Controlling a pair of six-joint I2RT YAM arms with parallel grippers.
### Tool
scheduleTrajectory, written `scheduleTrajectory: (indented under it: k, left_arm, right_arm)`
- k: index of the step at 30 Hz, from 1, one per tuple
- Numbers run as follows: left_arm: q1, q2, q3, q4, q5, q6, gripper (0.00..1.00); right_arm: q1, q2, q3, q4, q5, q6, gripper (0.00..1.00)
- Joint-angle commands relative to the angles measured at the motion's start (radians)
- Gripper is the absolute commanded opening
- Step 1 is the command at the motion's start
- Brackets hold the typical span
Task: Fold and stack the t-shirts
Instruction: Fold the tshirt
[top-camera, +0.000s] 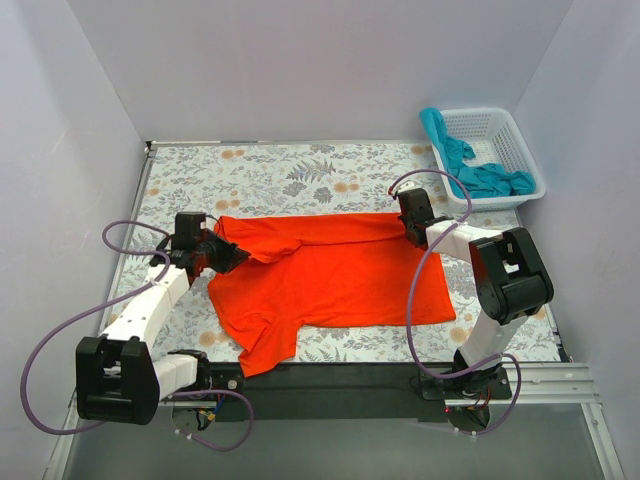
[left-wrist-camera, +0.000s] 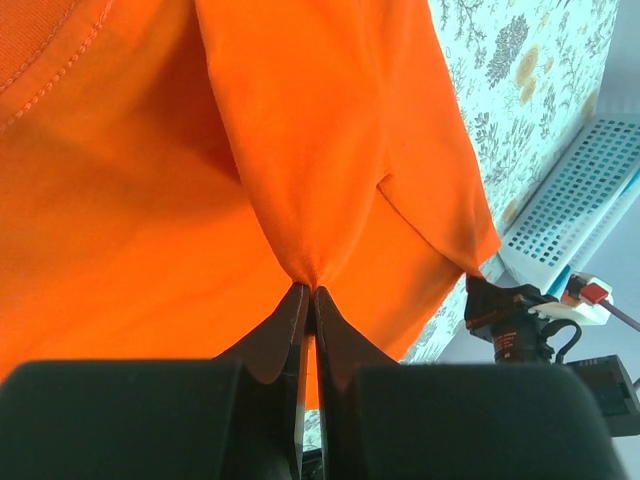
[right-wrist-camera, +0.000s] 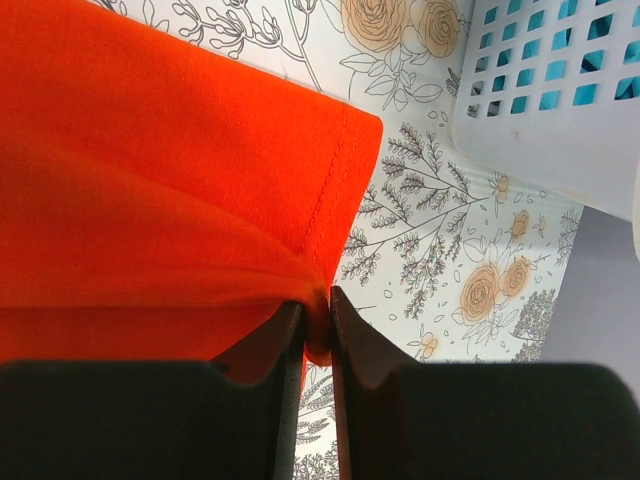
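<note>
The orange-red t-shirt (top-camera: 330, 275) is spread across the middle of the overhead view on the flowered table (top-camera: 300, 170); its upper edge appears doubled over toward the centre, and one sleeve trails at the lower left. The teal t-shirt (top-camera: 478, 170) is heaped in the white basket (top-camera: 527, 150) at the upper right, with part draped over the rim. The left gripper (left-wrist-camera: 308, 292) is clenched on a pinch of the orange cloth at the shirt's left side; creases are drawn toward its tips. The right gripper (right-wrist-camera: 318, 303) is closed on the hemmed corner at the shirt's upper right; a thin ridge of fabric is caught between its narrowly parted jaws. The cloth is judged light, limp and easily wrinkled; it will sag unless carried taut between two holds. Corners and hems are therefore best taken, both layers together, and the fold laid down low.
</note>
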Motion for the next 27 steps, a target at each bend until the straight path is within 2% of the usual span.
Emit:
scheduleTrajectory:
  k: [1, 9, 19, 24, 27]
  left_arm:
    - [0.004, -0.031, 0.059, -0.027, 0.010, 0.007, 0.00]
    - [0.002, -0.028, 0.086, -0.031, 0.083, -0.016, 0.00]
    - [-0.013, -0.083, -0.063, -0.028, 0.108, -0.032, 0.01]
    - [-0.014, -0.118, -0.132, -0.031, 0.072, -0.004, 0.24]
    - [-0.014, -0.129, -0.111, -0.060, -0.001, 0.031, 0.49]
  right_arm:
    - [-0.001, -0.039, 0.015, 0.005, 0.004, 0.032, 0.22]
    - [-0.001, -0.033, 0.015, 0.005, -0.002, 0.038, 0.21]
    - [-0.001, -0.030, -0.008, 0.005, -0.013, 0.056, 0.23]
    - [-0.001, -0.069, -0.014, -0.027, -0.040, 0.078, 0.47]
    - [-0.001, -0.112, -0.017, -0.038, -0.056, 0.082, 0.58]
